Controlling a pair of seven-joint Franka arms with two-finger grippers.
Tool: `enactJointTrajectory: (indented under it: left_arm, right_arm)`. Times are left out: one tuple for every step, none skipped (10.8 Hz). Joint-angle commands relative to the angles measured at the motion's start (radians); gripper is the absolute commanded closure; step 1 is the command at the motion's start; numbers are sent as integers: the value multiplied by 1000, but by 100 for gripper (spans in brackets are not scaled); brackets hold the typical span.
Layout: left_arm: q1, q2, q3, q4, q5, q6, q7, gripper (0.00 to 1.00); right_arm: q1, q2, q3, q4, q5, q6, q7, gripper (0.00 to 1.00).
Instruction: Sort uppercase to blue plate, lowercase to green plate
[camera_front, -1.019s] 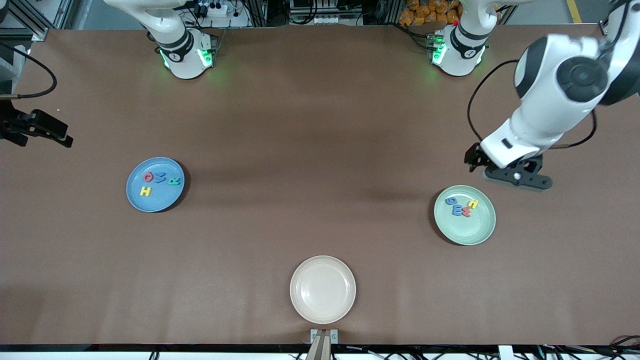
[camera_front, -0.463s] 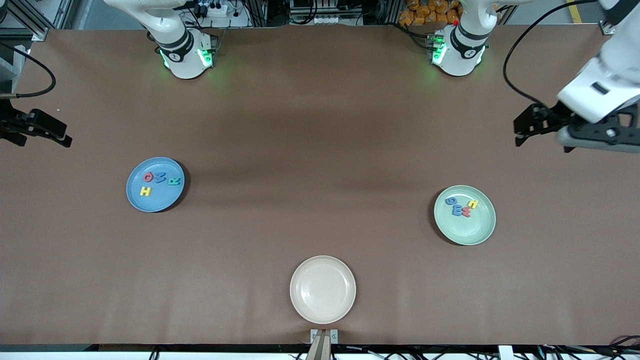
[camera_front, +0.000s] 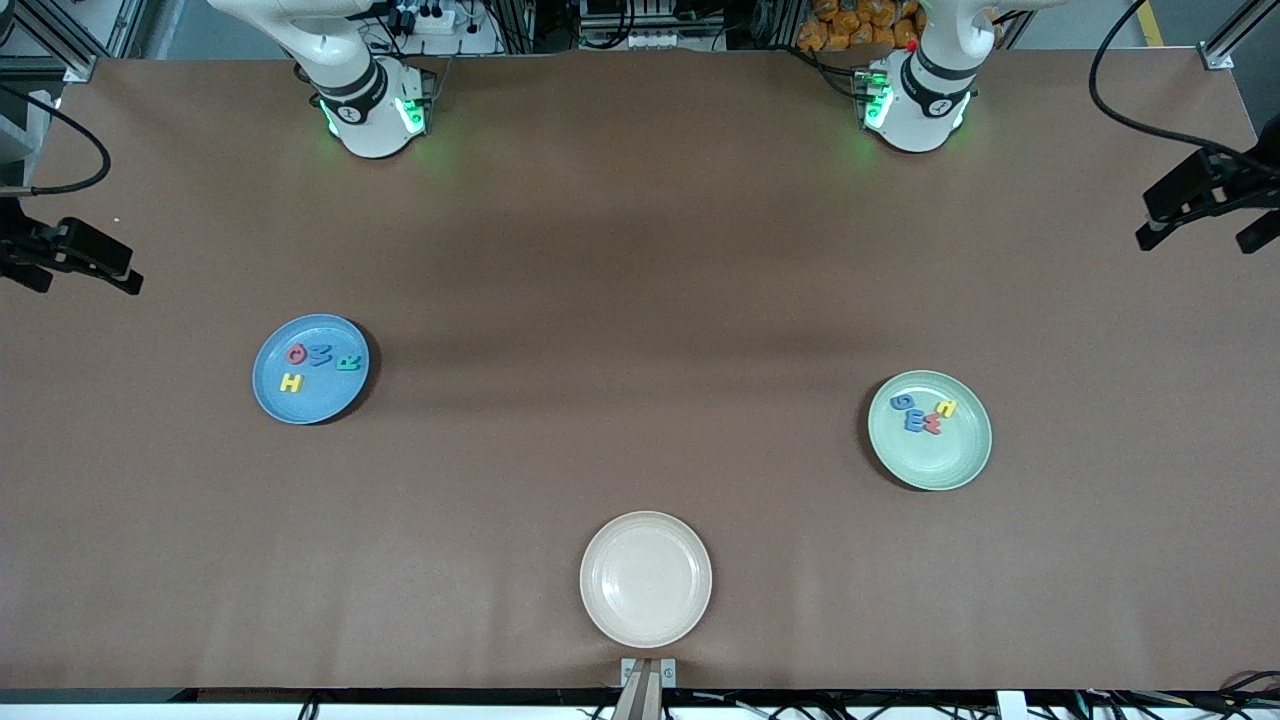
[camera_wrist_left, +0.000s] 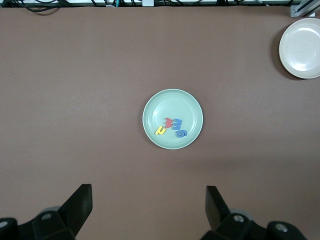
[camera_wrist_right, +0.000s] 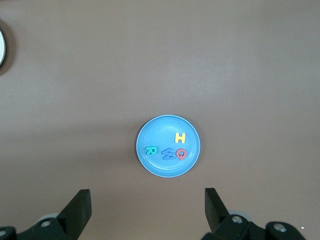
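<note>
Left wrist view alone shows left tool (camera_wrist_left: 145, 210) fingers spread.

The uppercase (camera_front: 318, 364) lay in the blue plate (camera_front: 310, 402) toward the right arm's end of the desk (camera_front: 620, 300); the lowercase (camera_front: 922, 413) lay in the green plate (camera_front: 935, 465) toward the left arm's end. A third plate (camera_front: 646, 620) sat between them, nearest the front camera.

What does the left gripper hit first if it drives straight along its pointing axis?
Probably bare table. The left gripper, open and empty, looks down with the green plate ahead of its fingertips, so it likely lands short of the plate, though depth is unclear.
</note>
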Motion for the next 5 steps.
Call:
enactJointTrajectory:
  left_arm:
    - [-8, -4, -1, 9, -9, -19, 5, 0]
    - [-20, -2, -2, 7, -9, -19, -6, 0]
    - [-25, 0, -4, 3, -7, -21, -45, 0]
    - [-29, 4, -5, 0, 5, -24, -91, 0]
    - [-43, 9, -5, -2, 14, -36, -117, 0]
  right_arm:
    - [-15, -9, 13, 3, 3, -3, 2, 0]
    - [-15, -9, 13, 3, 0, -3, 0, 0]
    - [-15, -9, 13, 4, -3, -3, 0, 0]
    - [-15, -9, 11, 4, -5, -4, -3, 0]
    - [-16, -10, 10, 4, -5, -4, -4, 0]
